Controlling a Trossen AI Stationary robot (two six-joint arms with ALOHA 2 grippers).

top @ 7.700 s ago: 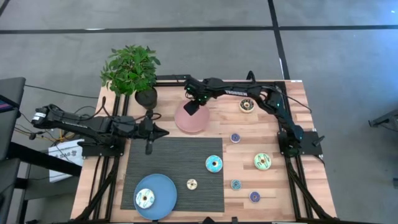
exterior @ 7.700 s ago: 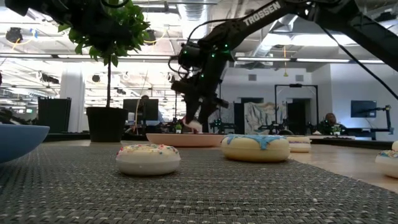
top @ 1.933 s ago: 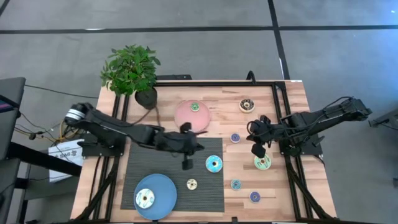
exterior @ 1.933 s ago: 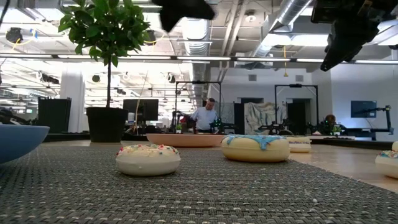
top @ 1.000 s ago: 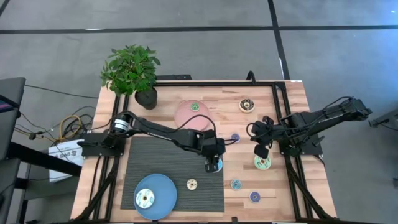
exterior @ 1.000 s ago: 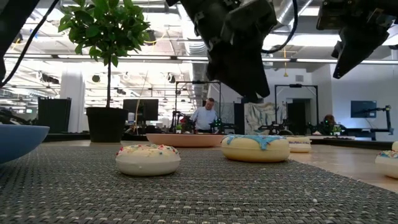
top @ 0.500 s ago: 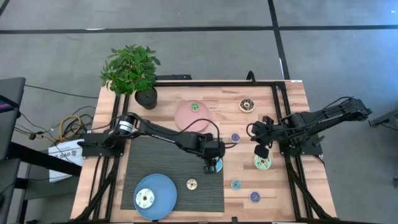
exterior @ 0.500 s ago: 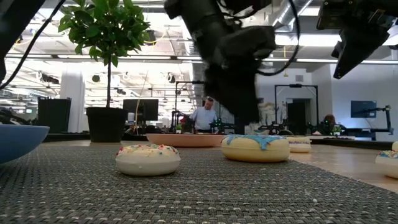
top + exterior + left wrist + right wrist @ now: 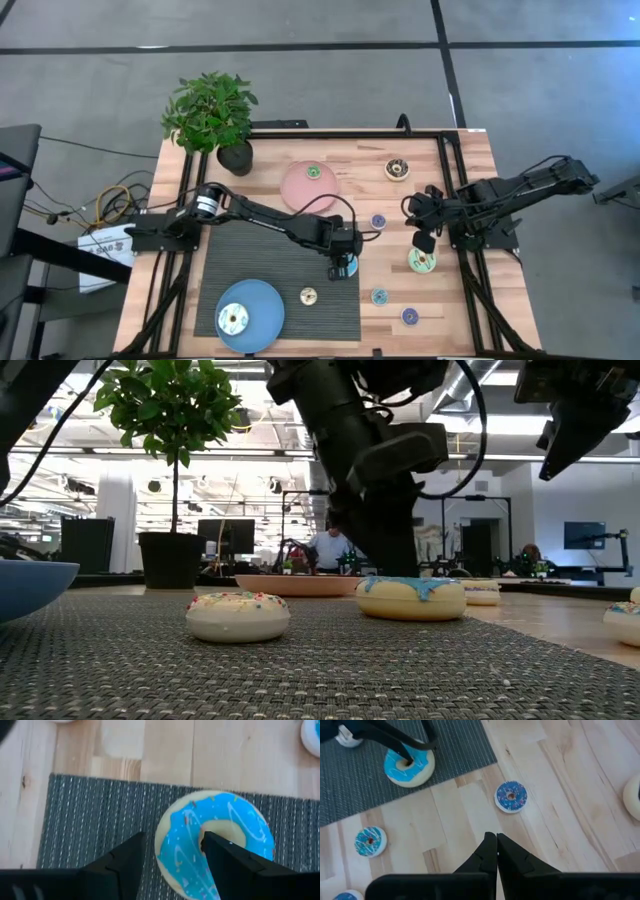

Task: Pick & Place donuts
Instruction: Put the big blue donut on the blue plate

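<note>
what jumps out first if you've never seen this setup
The left gripper is down on the teal-iced donut at the grey mat's edge, one finger in its hole, one outside. Right gripper hangs shut above the wood. A potted plant stands at a far corner.

The teal-iced donut (image 9: 346, 264) lies flat at the grey mat's (image 9: 250, 270) right edge. A small cream sprinkled one (image 9: 308, 296) sits flat on the mat near its front edge. Off the mat's right side on bare wood lie a pale green large ring (image 9: 421, 261), and small blue ones (image 9: 379, 221) (image 9: 379, 296) (image 9: 409, 316). A brown one (image 9: 397, 169) rests farther back.
</note>
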